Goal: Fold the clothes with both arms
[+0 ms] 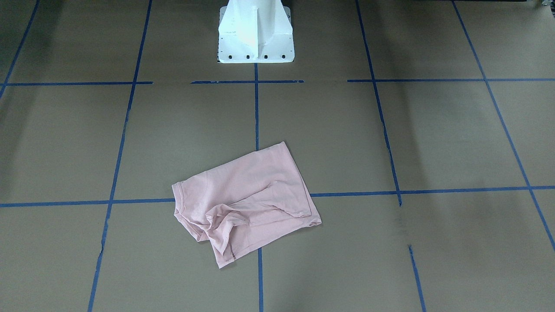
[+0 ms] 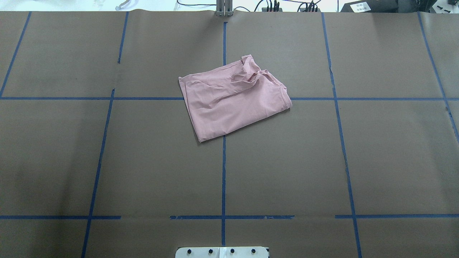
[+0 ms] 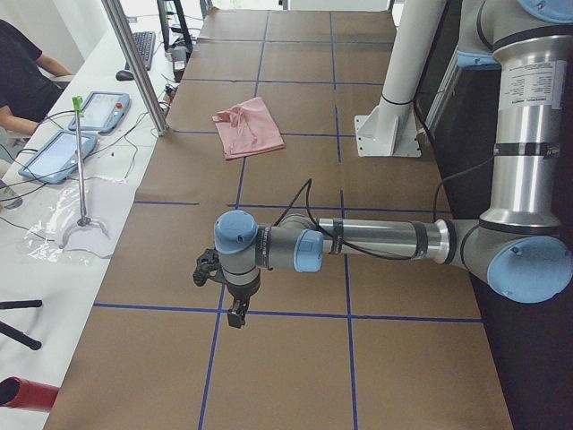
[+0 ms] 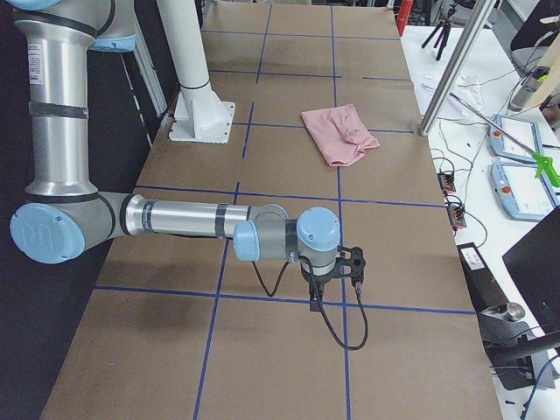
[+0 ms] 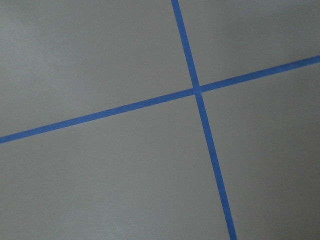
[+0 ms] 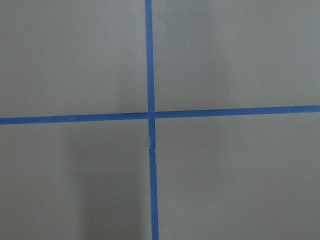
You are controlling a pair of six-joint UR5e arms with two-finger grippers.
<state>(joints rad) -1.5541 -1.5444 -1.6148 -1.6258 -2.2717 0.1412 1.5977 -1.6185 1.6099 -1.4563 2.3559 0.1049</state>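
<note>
The clothes are a pale pink T-shirt (image 1: 249, 199) (image 2: 233, 98) lying folded into a rough rectangle near the middle of the table, with a bunched, wrinkled fold along one side. It also shows small in the side views (image 3: 248, 127) (image 4: 339, 133). No gripper touches it. My left gripper (image 3: 235, 313) hangs over the brown paper far from the shirt, at the table's left end. My right gripper (image 4: 315, 302) hangs likewise at the right end. Both show only in the side views, so I cannot tell whether they are open or shut. Both wrist views show only paper and blue tape.
Brown paper with a blue tape grid (image 2: 223, 161) covers the table. The white pedestal base (image 1: 255, 34) stands at the robot's side. A metal post (image 3: 134, 63), tablets (image 3: 98, 112) and cables lie on the operators' desk, where a person (image 3: 22, 72) sits.
</note>
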